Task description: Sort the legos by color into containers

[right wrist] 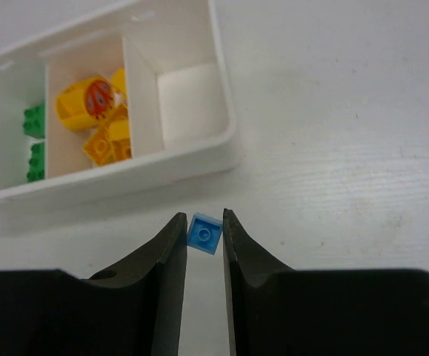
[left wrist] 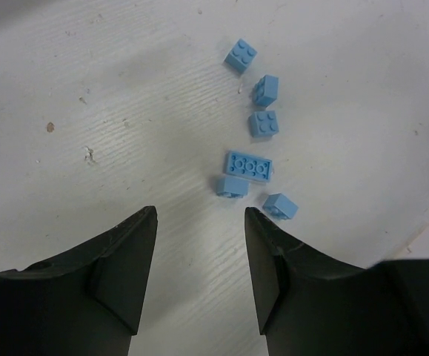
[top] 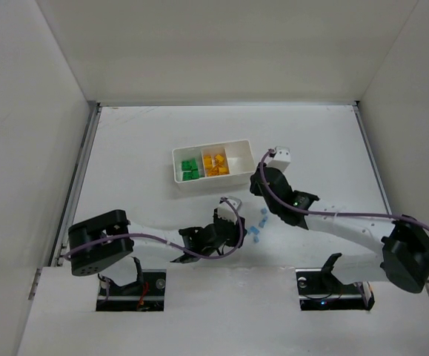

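Right wrist cam: my R end effector (right wrist: 203,221) pinching small pale-blue plastic brick (right wrist: 204,233), just short of white three-compartment plastic tray (right wrist: 199,159). Next: carry over empty end compartment (right wrist: 192,100), drop. L end effector (left wrist: 199,222) spread, holding nothing.

six loose pale blue legos (left wrist: 249,165), one blue lego (right wrist: 202,233) between right fingers (right wrist: 168,274), one tray (right wrist: 140,176)

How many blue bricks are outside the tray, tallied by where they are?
Loose on the table, blue bricks: 6
Held in the right gripper, blue brick: 1
Total: 7
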Available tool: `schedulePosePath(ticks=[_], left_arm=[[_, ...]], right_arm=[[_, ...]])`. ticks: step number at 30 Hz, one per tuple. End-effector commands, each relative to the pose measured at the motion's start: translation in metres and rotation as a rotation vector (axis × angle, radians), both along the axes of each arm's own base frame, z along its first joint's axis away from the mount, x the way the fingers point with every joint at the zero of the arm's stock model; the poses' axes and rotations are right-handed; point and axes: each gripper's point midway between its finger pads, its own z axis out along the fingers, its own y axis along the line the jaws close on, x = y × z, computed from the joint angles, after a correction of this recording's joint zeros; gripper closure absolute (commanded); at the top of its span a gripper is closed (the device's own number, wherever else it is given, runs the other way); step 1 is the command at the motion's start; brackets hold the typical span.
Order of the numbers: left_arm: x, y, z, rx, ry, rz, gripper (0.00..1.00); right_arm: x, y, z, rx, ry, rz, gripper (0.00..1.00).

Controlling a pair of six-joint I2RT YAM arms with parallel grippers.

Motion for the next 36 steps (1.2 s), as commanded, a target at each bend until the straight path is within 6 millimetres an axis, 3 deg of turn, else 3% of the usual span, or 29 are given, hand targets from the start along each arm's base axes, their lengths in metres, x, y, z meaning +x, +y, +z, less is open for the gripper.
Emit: schedulePosePath(ticks=[1,8,12,17,25,36], left_arm=[[0.005,-0.017,0.017,-0.054,-0.038,-0.006,0.52],[0.002,-0.022,0.014,-0.046,-0.036,-0.015,0.52],[0.002,-0.026,0.011,-0.040,-0.032,-0.023,0.52],[-0.001,-0.033,0.009,-0.026,-0.036,-0.051,0.52],[0.000,-0.042,-0.001,0.007,-0.039,-0.068,0.57],[0.013,-0.045,-0.010,0.046,-0.052,-0.058,0.70]], right_arm=[[0.029,0.023,0.038,0.033,-0.088,0.074,0.81],[0.080,0.047,0.055,0.023,-0.122,0.088,0.78],[0.092,0.049,0.053,0.017,-0.122,0.066,0.52],[0.073,0.032,0.052,0.052,-0.136,0.044,0.52],[0.021,-0.011,0.012,0.120,-0.074,-0.002,0.56],[-0.027,-0.032,-0.038,0.141,0.047,-0.019,0.58]])
